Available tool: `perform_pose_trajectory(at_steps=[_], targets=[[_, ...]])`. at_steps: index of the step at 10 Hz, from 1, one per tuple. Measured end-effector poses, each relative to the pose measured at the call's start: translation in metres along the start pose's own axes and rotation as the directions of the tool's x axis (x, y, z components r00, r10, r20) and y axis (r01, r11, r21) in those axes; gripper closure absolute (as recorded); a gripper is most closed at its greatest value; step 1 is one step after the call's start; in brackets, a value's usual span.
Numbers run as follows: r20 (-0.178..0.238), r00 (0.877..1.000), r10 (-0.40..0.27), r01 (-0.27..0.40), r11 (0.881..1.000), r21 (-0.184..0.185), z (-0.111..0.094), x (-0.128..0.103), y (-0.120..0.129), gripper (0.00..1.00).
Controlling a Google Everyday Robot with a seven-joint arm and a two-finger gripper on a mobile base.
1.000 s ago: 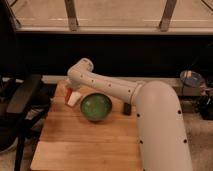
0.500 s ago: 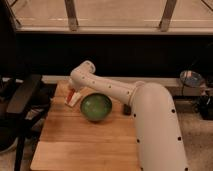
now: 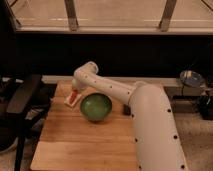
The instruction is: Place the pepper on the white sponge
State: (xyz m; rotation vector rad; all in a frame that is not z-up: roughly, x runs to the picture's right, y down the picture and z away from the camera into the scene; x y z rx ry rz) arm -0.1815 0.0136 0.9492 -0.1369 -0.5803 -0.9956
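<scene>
Small change vs a second ago: the arm (image 3: 112, 91) has nudged its wrist end slightly right and the gripper (image 3: 77, 90) sits a touch lower at the far-left corner of the wooden table (image 3: 85, 145). The green bowl (image 3: 96, 107) hasn't moved.

Current state:
- The gripper is down low, directly above the white sponge (image 3: 70, 102), just left of the bowl's rim.
- The pepper (image 3: 74, 95) shows as a small red-orange patch right under the gripper, against the top of the sponge. It looks to be touching or nearly touching the sponge, but the contact can't be confirmed from this angle.
- Grip state: cannot tell. The wrist housing blocks the view, so there's no call on holding vs released.
- The sponge lies flat, near the table's back-left edge, beside the bowl and not in it.

Progress, as a judgement: transport is done and the pepper is at the target, so this is the late placing phase. What's left is to confirm the pepper is seated on the sponge and released, and lift clear without dragging the pepper or sponge along.

Risks: the sponge is small and close to the table edge, so the pepper could roll off toward the bowl or the edge.

Also in view: a black chair (image 3: 22, 100) left of the table.
</scene>
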Motion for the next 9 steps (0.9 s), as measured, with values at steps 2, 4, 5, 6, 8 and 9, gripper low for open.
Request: perform_pose_trajectory(at_steps=[2,4,5,6,8,9], targets=[[0.048,0.999,-0.003,0.003,1.000,0.003,0.0063,-0.0011,0.0031,0.43],[0.012,1.000,-0.007,0.007,1.000,0.005,-0.0002,0.0009,-0.0035,0.50],[0.012,1.000,-0.005,0.005,1.000,0.005,-0.0012,0.0008,-0.0043,0.50],[0.021,1.000,-0.003,0.003,1.000,0.004,-0.0007,0.0016,-0.0028,0.50],[0.025,1.000,-0.006,0.005,1.000,0.005,-0.0006,0.0028,-0.0026,0.50],[0.023,1.000,-0.009,0.009,1.000,0.005,-0.0009,0.0022,-0.0039,0.50]])
